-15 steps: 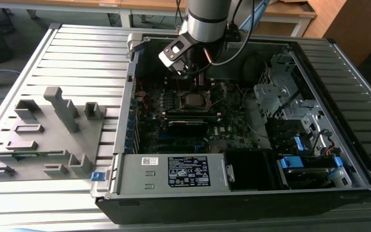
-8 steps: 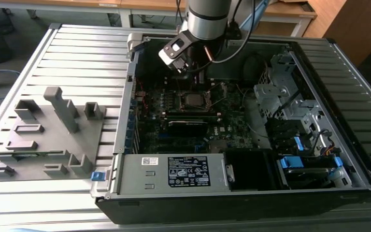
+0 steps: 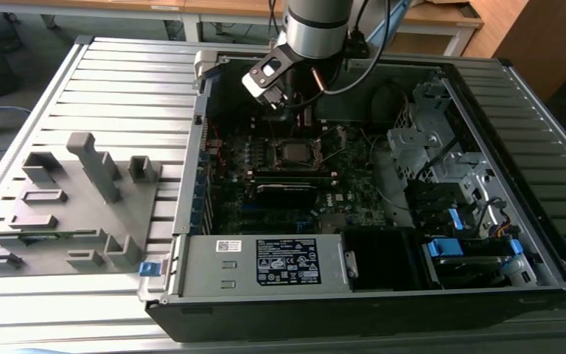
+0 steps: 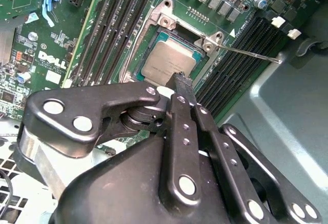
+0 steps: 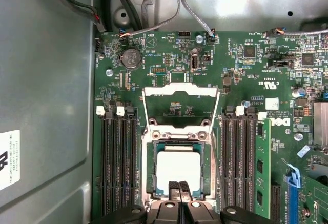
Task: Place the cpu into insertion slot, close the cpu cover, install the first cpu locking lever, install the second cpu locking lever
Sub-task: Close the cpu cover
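Slatted worktop (image 3: 116, 81) carries a computer case (image 3: 362, 321). Its cpu (image 5: 178, 167) sits in the insertion slot (image 5: 150, 168), cpu cover (image 5: 179, 87) raised. The hand (image 5: 179, 185) is pinched together, empty.

Open computer case (image 3: 362, 317) lies on a ribbed grey tabletop (image 3: 126, 81); a grey slotted fixture (image 3: 67, 214) stands beside it, toward the exterior view's left; a labelled power supply (image 3: 263, 262) sits inside the case; the green motherboard (image 5: 169, 55) carries a coin battery (image 5: 130, 58), black memory slots (image 5: 118, 162) and one green memory module (image 5: 262, 167).
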Controlling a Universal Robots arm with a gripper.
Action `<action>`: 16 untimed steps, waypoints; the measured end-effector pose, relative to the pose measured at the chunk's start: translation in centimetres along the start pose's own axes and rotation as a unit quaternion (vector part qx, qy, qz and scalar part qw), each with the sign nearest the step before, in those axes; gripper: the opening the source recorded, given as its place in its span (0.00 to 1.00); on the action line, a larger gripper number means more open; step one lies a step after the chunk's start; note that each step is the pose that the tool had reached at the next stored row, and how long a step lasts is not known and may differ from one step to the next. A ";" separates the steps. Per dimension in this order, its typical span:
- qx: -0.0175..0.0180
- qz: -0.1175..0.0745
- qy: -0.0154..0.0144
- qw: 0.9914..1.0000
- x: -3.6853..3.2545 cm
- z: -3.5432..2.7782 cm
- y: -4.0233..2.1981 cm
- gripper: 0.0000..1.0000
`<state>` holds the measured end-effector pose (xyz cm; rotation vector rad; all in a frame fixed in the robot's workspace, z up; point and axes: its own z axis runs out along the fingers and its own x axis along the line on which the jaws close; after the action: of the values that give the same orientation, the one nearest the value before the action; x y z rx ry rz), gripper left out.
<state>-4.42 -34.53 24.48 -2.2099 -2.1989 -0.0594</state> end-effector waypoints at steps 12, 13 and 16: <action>0.002 -0.054 0.001 0.999 0.00 -0.01 0.00 0.11; 0.003 -0.062 0.001 0.998 0.00 0.00 0.00 0.11; 0.003 -0.080 0.001 0.997 0.00 0.00 0.00 0.11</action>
<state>-4.42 -34.53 24.49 -2.0240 -2.3674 -0.0567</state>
